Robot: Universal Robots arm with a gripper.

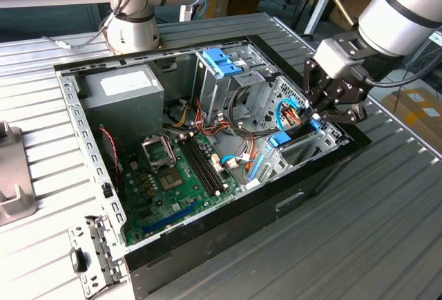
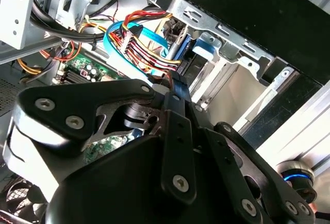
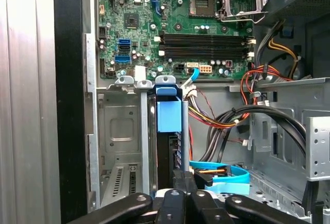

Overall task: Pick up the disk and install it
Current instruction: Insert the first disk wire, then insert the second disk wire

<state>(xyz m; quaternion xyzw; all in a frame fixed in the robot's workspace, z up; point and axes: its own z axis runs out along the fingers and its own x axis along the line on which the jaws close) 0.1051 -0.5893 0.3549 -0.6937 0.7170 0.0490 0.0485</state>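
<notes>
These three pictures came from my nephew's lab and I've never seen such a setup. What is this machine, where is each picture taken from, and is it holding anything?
It is a robot arm with a claw at its end, working over an open computer case that lies on its side on a ribbed metal table. The exterior view is from a camera off the arm. Both wrist views come from cameras riding near the claw, looking down into the case. Inside lie the green motherboard, a grey power-supply box and coloured cables. The claw sits at the drive bay, shut on nothing, at the end of the disk, which stands on edge in its slot with its blue bracket showing.
</notes>
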